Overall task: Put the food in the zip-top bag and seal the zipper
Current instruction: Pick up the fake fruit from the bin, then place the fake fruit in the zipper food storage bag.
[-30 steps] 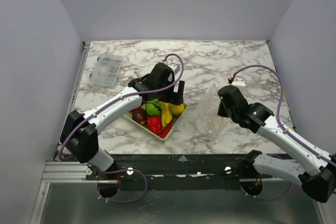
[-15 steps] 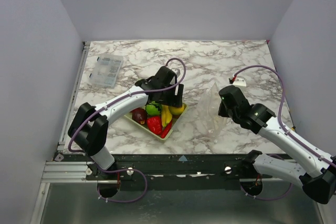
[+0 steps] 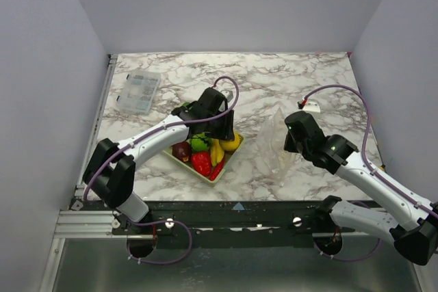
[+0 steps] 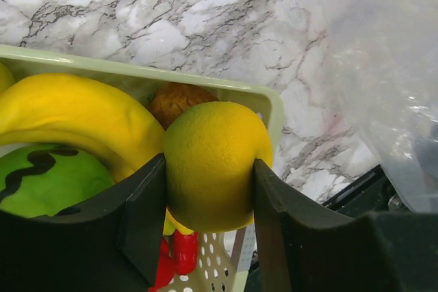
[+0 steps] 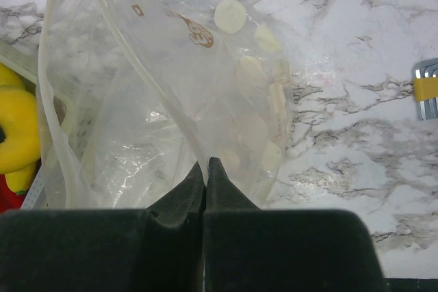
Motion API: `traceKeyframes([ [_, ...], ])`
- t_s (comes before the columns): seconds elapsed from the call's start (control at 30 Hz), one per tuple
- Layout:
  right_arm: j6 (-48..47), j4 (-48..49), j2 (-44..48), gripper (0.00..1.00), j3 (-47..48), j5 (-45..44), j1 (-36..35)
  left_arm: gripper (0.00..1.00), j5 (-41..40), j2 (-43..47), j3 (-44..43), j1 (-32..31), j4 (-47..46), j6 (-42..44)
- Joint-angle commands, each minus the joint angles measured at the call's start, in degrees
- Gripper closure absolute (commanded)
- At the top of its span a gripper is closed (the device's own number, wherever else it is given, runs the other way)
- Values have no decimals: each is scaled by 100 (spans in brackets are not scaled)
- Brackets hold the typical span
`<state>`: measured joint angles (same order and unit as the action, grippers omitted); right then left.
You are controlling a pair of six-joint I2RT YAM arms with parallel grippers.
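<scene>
My left gripper [image 3: 227, 134] [image 4: 209, 189] is shut on the yellow lemon [image 4: 215, 162] [image 3: 231, 143], at the right corner of the pale basket [image 3: 205, 174]. The basket holds bananas [image 4: 75, 117], a green fruit [image 4: 48, 179], red peppers [image 3: 202, 162] and a dark red fruit [image 3: 181, 150]. My right gripper [image 3: 290, 143] [image 5: 207, 163] is shut on the edge of the zip-top bag [image 3: 276, 143] [image 5: 164, 100], which stands open to the right of the basket. The zipper [image 5: 46, 100] runs along the bag's mouth. Pale round pieces [image 5: 230, 15] show through the bag.
A clear compartment box [image 3: 139, 91] lies at the back left. A small white thing [image 3: 311, 107] on a purple cable is the camera mount on my right wrist. Metal keys with a yellow band [image 5: 426, 89] lie at the right edge of the right wrist view.
My left gripper has shifted slightly over the basket's right corner, on the lemon. The right gripper and the bag have hardly moved.
</scene>
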<state>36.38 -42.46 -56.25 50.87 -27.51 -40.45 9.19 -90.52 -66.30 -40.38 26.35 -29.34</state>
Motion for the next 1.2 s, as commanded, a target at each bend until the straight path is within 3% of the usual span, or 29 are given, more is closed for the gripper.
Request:
traceKeyframes([
  [0.0,-37,132,-9,99,-61,10,-18,93,286,664,-149,8,-12,140],
  [0.17,-69,149,-16,99,-56,61,-24,98,1108,1193,-111,5,-567,-60],
  [0.33,-98,193,-46,99,-69,130,-24,98,2435,1566,246,-67,-2151,-751],
  [0.5,-104,193,-12,99,-80,130,-16,99,2961,1382,279,-275,-3219,-1681],
  [0.77,-47,219,209,99,-60,169,-22,100,2870,305,-145,-678,-3662,-2481],
  [1.17,-30,411,785,99,-121,533,-20,100,1646,-135,-539,-740,-2227,-1817],
])
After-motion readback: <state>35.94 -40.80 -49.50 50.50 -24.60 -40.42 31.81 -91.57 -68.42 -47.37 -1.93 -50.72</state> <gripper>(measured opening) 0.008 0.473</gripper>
